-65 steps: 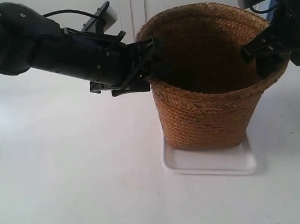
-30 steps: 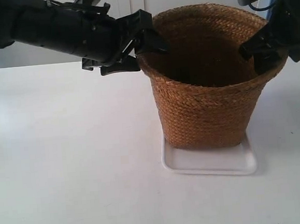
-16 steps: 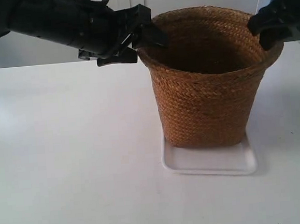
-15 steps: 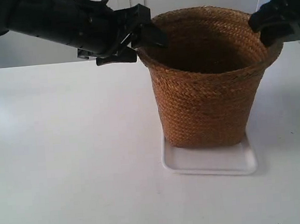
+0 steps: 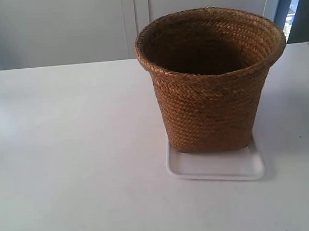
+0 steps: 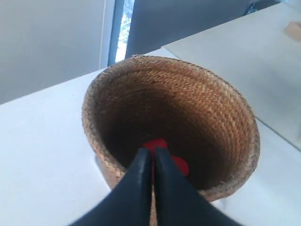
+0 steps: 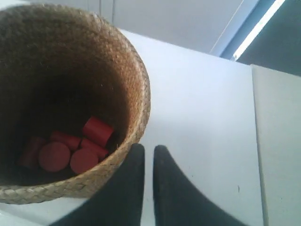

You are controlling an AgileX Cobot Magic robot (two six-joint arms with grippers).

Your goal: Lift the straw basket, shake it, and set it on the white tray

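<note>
Straw basket [image 5: 211, 89] stands upright on the tray [image 5: 215, 170], and nothing grips it.
My left gripper [image 6: 149, 151] is pinched together, empty, tips well clear of the basket. The right gripper [image 7: 148, 148], almost closed and empty, is drawn back away from the basket.

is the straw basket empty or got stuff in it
Not empty: the straw basket holds several red cylinders at its bottom.

Bright, soft light floods the white table [image 5: 66, 154]; the tall brown woven straw basket [image 5: 212, 105] is dark inside, with a faint shadow beside it.
</note>
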